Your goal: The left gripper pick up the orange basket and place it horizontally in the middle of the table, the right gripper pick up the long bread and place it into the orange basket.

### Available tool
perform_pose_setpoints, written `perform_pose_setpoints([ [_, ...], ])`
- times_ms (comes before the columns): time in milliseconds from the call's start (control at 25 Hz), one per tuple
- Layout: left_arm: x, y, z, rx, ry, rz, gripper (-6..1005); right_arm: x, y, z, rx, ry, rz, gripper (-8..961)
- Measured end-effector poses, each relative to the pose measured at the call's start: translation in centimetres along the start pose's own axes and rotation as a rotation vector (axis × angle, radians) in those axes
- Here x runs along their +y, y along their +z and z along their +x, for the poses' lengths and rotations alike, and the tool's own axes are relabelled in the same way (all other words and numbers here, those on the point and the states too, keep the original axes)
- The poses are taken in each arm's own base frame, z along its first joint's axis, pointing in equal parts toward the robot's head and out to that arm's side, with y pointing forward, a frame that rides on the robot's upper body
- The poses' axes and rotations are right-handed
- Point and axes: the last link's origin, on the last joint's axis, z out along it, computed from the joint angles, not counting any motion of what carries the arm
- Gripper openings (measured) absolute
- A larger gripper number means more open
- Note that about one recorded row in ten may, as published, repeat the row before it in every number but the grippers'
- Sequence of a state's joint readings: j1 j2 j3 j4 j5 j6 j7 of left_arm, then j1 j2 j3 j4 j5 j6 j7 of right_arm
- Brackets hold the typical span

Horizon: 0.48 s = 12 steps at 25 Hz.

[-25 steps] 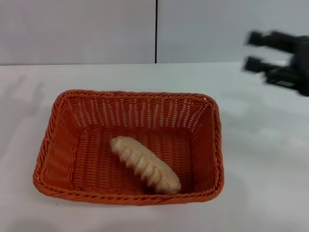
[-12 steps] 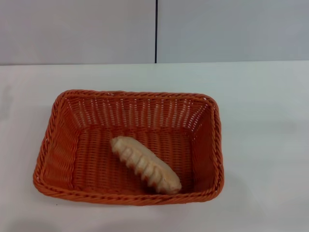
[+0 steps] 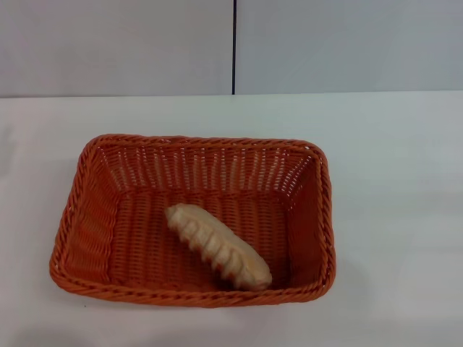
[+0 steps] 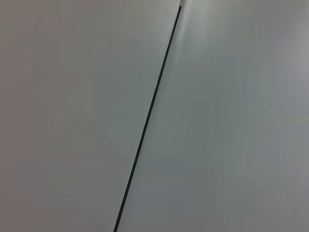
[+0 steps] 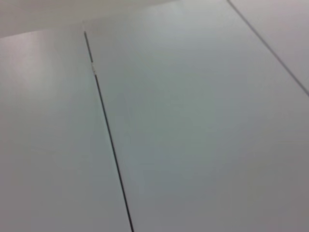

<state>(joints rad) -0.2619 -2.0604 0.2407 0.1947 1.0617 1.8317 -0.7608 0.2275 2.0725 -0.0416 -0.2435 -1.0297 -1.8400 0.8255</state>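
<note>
Your orange basket [image 3: 192, 220] sits lengthwise mid-table [image 3: 391, 188], nearer the front edge, with the long bread [image 3: 218, 246] lying diagonally inside. Both placements look done — neither gripper is in view, so you can't tell their state; nothing remains but parking.

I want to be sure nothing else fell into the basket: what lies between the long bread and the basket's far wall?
Nothing but bare woven floor. In the head view, the long bread lies diagonally in the orange basket, apart from its far wall.
</note>
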Motion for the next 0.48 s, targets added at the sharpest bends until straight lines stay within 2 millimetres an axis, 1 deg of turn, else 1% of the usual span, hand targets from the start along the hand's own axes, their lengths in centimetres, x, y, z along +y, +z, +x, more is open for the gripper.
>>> perform_pose_setpoints([
  [480, 0.34, 0.06, -0.5, -0.013, -0.023, -0.003, 562, -0.47, -0.1, 0.5, 0.022, 0.006, 0.046, 684],
])
